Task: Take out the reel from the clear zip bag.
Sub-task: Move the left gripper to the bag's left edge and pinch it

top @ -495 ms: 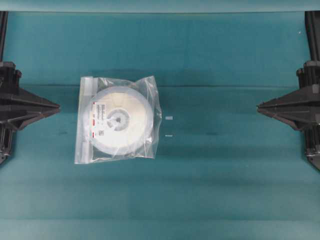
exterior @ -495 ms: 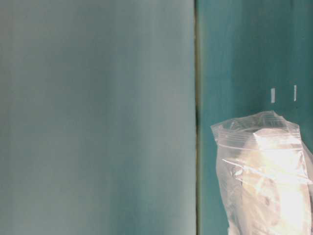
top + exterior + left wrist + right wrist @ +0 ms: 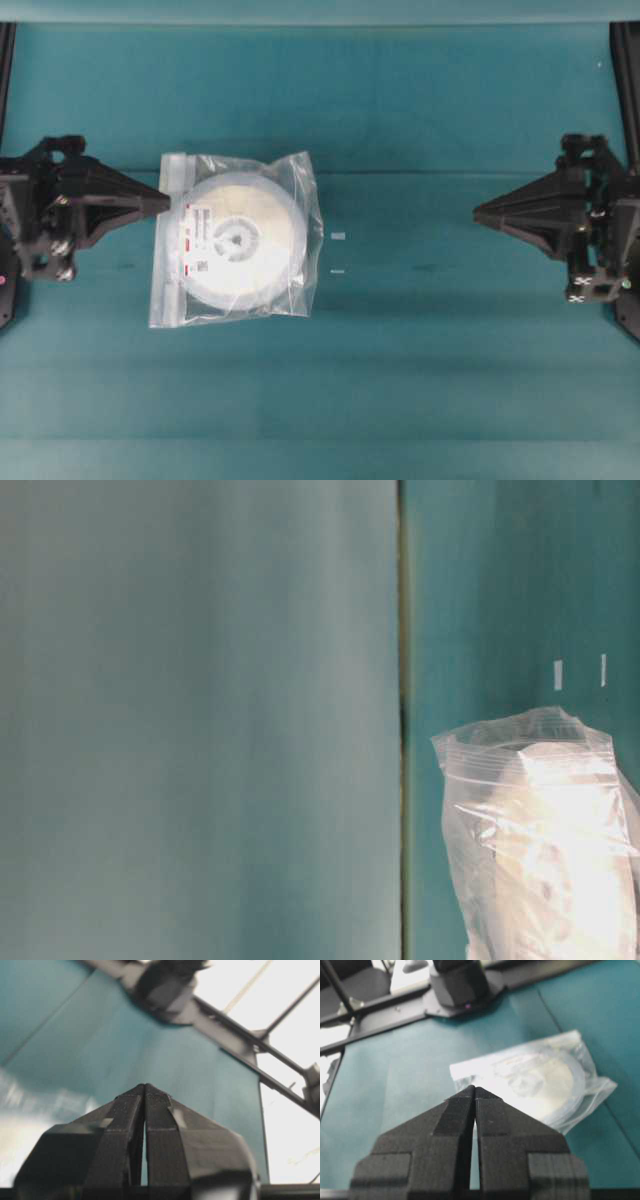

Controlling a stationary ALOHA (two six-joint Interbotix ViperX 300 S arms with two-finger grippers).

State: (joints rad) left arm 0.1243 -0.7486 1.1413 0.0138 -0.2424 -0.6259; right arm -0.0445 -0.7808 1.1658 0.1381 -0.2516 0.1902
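Note:
The clear zip bag (image 3: 300, 180) lies flat on the teal table, left of centre, its whitish zip strip (image 3: 165, 240) along the left edge. The white reel (image 3: 240, 240) with its grey hub and red-marked label is inside it. The bag also shows in the right wrist view (image 3: 595, 1087) and in the table-level view (image 3: 540, 830). My left gripper (image 3: 168, 203) is shut and empty, its tip over the bag's zip edge; its height above the bag cannot be told. My right gripper (image 3: 476, 212) is shut and empty, well to the right of the bag.
Two small white tape marks (image 3: 338, 237) sit on the table just right of the bag. The opposite arm's base (image 3: 460, 985) stands at the far end in the right wrist view. A seam in the table cover runs across behind the bag.
Both arms have moved inward from the table's sides; the left gripper tip now reaches the bag's zip edge. The bag and reel have not moved.

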